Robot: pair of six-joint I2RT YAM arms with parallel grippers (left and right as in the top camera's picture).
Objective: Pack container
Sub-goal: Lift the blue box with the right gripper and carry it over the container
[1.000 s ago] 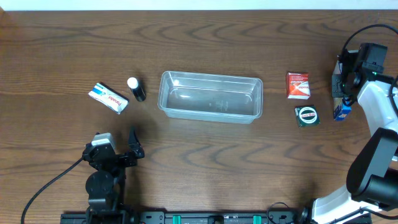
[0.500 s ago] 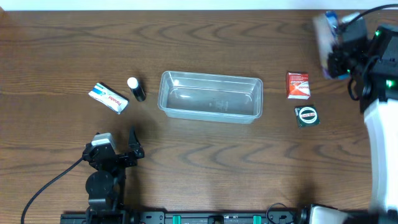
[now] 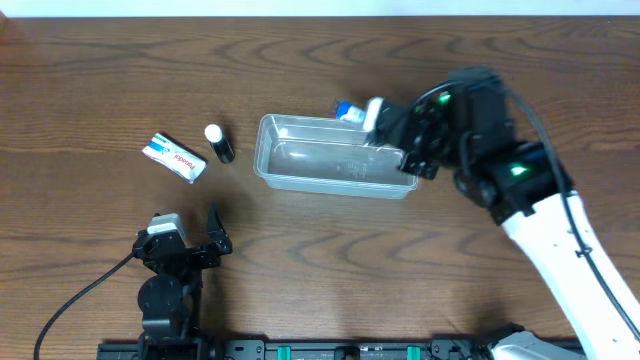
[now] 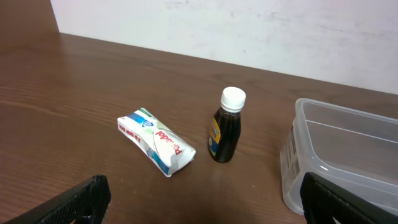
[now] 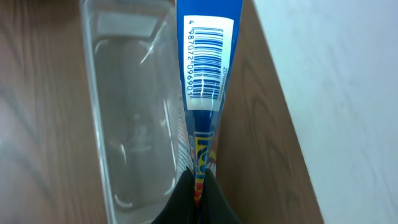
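Well, the container [image 3: 300, 182] sits mid-desk, nearer the far edge: a clear rectangular tray with rounded corners and a rolled rim. My right gripper [image 5: 198, 186] is clenched on 1 blue barcoded packet [image 5: 205, 62] at the container's far rim; from overhead its print is a blur. My left gripper [image 4: 202, 186] gapes near the front edge, both fingers [image 4: 81, 199] cut off by the frame.

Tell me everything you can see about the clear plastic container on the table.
The container is a clear, see-through plastic tray, rectangular with rounded corners and a rolled rim. It sits upright and empty on the wooden table, near the middle. The right claw holds a blue packet at its far rim; whether the two touch cannot be told.
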